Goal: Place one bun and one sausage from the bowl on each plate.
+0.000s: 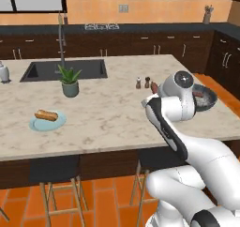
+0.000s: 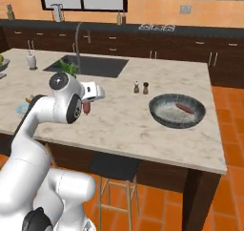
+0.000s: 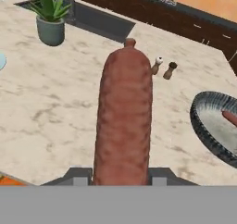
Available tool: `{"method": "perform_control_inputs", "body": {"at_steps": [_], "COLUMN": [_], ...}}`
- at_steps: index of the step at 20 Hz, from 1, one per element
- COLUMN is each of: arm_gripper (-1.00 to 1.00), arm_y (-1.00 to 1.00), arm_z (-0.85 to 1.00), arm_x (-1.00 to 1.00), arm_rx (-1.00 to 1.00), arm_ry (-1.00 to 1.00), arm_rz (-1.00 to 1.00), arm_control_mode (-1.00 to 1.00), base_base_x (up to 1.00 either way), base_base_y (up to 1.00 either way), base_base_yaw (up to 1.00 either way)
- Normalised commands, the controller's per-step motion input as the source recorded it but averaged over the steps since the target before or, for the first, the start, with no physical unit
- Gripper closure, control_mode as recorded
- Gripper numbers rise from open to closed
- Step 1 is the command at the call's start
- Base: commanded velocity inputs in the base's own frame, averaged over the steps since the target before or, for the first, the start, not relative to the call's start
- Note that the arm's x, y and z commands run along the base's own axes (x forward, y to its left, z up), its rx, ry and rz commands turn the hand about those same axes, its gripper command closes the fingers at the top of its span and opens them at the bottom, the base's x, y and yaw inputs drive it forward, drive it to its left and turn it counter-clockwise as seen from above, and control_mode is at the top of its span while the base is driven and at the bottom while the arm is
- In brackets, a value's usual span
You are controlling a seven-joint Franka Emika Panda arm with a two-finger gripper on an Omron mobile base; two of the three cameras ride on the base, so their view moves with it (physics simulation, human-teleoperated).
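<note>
My gripper [image 3: 121, 177] is shut on a reddish-brown sausage [image 3: 124, 121], which stands up lengthwise between the fingertips. In the right base view the gripper [image 2: 87, 101] hangs over the counter left of the middle, with the sausage [image 2: 86, 107] pointing down from it. The wide dark bowl [image 2: 162, 114] sits to its right, near the counter's right end, with another sausage [image 2: 185, 107] inside. The pale blue plate [image 1: 33, 124] lies at the counter's front left and carries a bun [image 1: 46, 115]. In the left base view the arm hides part of the bowl [image 1: 209, 99].
Two small shakers [image 2: 137, 87] [image 2: 146, 88] stand between gripper and bowl, toward the back. A potted plant [image 1: 70, 82] stands in front of the sink [image 1: 63, 70] with its tall faucet. A soap bottle [image 2: 31, 60] is at the far left. Stools stand below the counter's front edge.
</note>
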Motion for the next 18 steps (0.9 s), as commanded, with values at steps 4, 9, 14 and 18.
{"method": "perform_control_inputs", "body": {"at_steps": [4, 9, 14, 18], "arm_gripper": [1.0, 1.0, 1.0, 1.0], "arm_y": [0.0, 0.0, 0.0, 0.0], "arm_z": [0.0, 0.0, 0.0, 0.0], "arm_x": [0.0, 0.0, 0.0, 0.0], "arm_rx": [0.0, 0.0, 0.0, 0.0], "arm_ry": [0.0, 0.0, 0.0, 0.0], "arm_rz": [0.0, 0.0, 0.0, 0.0], "arm_control_mode": [1.0, 1.0, 1.0, 1.0], "base_base_x": [0.0, 0.01, 0.0, 0.0], "base_base_y": [1.0, 1.0, 1.0, 1.0], "base_base_yaw": [-0.04, -0.12, -0.13, -0.09]}}
